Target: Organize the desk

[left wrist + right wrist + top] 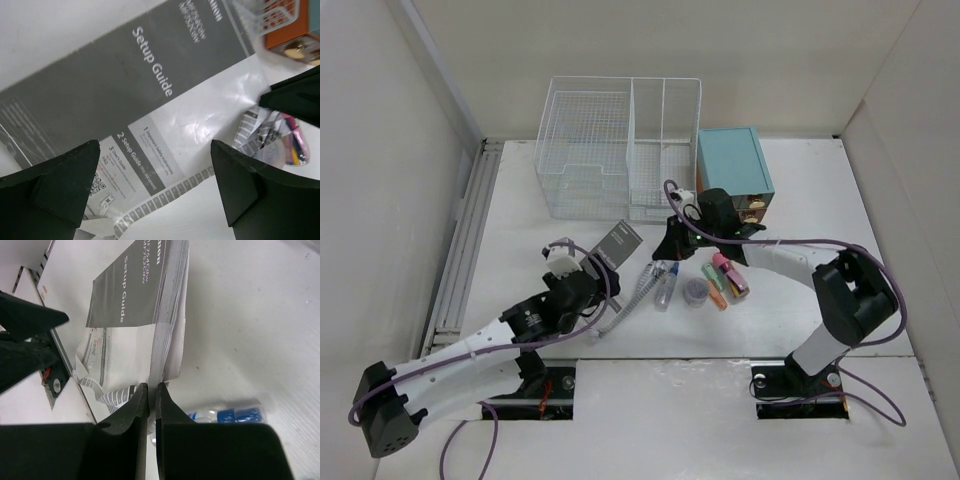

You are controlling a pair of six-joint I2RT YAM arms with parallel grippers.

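A grey and white "Setup Guide" booklet [618, 243] is held up off the white desk [800, 180] in front of the basket. My right gripper [670, 243] is shut on the booklet's page edge; the right wrist view shows the fingertips [141, 392] pinching the stacked pages of the booklet [130, 290]. My left gripper [588, 266] is open and empty just over the booklet's near left corner. In the left wrist view its jaws [155, 190] stand wide apart above the booklet [130, 90], touching nothing. The right gripper's black body [295, 97] shows at the right there.
A white wire-mesh basket [620, 145] stands at the back. A teal box with brown drawers [733, 165] is to its right. A small bottle with a blue cap [665, 290], a round lidded pot [695, 292] and several coloured markers [725, 275] lie beside the booklet.
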